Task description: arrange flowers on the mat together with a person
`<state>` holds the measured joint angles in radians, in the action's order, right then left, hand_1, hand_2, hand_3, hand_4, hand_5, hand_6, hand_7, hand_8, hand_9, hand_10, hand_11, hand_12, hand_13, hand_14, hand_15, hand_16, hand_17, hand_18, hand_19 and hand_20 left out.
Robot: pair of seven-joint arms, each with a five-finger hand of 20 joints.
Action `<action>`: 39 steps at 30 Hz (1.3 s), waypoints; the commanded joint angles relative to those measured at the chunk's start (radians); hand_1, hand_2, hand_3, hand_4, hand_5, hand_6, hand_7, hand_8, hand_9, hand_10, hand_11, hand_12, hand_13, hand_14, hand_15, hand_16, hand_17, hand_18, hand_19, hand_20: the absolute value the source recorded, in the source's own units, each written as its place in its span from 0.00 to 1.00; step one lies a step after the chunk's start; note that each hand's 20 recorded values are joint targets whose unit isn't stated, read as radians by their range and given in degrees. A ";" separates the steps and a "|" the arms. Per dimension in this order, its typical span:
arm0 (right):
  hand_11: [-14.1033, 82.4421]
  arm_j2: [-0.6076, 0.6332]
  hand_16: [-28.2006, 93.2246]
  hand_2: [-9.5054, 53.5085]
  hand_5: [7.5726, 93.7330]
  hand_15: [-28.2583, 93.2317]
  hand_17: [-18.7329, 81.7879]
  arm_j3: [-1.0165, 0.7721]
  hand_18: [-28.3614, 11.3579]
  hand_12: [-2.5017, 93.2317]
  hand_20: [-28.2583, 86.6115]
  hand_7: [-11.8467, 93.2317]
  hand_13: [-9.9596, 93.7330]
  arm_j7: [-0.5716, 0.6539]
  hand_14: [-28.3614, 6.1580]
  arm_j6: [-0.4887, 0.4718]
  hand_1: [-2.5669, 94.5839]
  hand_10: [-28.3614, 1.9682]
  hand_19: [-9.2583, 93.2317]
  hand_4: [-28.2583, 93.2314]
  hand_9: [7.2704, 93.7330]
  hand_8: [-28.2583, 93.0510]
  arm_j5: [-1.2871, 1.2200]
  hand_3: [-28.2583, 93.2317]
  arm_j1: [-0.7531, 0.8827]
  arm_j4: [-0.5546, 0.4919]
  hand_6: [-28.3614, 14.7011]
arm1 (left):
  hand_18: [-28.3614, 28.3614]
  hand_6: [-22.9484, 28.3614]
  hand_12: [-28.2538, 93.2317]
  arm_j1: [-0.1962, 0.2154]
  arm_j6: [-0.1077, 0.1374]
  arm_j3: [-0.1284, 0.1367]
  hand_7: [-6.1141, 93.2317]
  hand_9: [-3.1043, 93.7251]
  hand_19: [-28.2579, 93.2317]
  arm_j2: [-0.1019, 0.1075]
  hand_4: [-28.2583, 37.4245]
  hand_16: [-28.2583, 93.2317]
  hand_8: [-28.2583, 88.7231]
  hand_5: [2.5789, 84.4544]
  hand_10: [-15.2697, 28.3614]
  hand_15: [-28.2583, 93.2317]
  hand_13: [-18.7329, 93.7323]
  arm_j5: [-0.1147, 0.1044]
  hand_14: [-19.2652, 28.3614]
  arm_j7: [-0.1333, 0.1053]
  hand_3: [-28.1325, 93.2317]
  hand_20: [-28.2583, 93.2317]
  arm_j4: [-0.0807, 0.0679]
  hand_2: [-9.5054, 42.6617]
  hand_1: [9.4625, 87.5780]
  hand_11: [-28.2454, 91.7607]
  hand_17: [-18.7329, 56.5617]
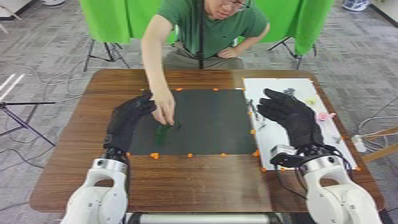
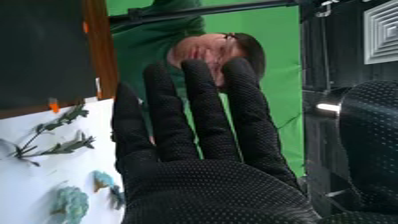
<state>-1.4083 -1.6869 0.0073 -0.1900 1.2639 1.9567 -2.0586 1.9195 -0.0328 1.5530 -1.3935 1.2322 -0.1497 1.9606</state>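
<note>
While my right hand [image 2: 209, 187] hangs open and empty, the leafy stem [image 2: 67, 146] beside it looks light, bendy; I'd pinch mid-stalk.

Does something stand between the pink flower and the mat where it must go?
Yes, in the head view: the robot's right hand is over the white sheet, between the pink flower and the mat. The person's hand is farther left.
</note>
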 commanded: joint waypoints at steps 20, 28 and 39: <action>0.21 -0.007 0.42 0.27 0.45 0.33 0.34 -0.019 0.28 0.21 0.48 0.24 0.48 -0.007 0.33 0.010 0.14 0.43 0.25 0.12 0.49 0.18 0.020 0.82 0.025 -0.018 0.63 | 0.70 0.54 0.34 0.034 0.026 0.037 0.21 0.51 0.31 -0.013 0.12 0.24 0.20 0.57 0.67 0.42 0.49 -0.002 0.80 0.012 0.79 0.37 0.008 0.19 0.23 0.40 0.34; 0.21 -0.006 0.42 0.27 0.45 0.33 0.34 -0.016 0.28 0.21 0.48 0.24 0.48 -0.002 0.33 0.008 0.14 0.43 0.25 0.12 0.49 0.18 0.020 0.82 0.023 -0.017 0.63 | 0.71 0.54 0.34 0.042 0.028 0.038 0.21 0.51 0.31 -0.012 0.12 0.24 0.19 0.57 0.68 0.41 0.49 -0.002 0.80 0.017 0.79 0.38 0.012 0.20 0.23 0.40 0.34; 0.21 0.031 0.42 0.26 0.46 0.33 0.34 -0.047 0.28 0.21 0.48 0.24 0.48 -0.072 0.38 0.115 0.15 0.43 0.25 0.12 0.49 0.18 0.113 0.83 0.023 -0.052 0.63 | 0.71 0.54 0.34 0.049 0.033 0.047 0.21 0.51 0.31 -0.006 0.12 0.24 0.19 0.57 0.68 0.42 0.49 -0.002 0.80 0.020 0.78 0.38 0.017 0.21 0.23 0.40 0.34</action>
<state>-1.4083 -1.7064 0.0021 -0.1771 1.2846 1.9733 -2.0714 1.9478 -0.0151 1.5887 -1.3988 1.2317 -0.1430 1.9709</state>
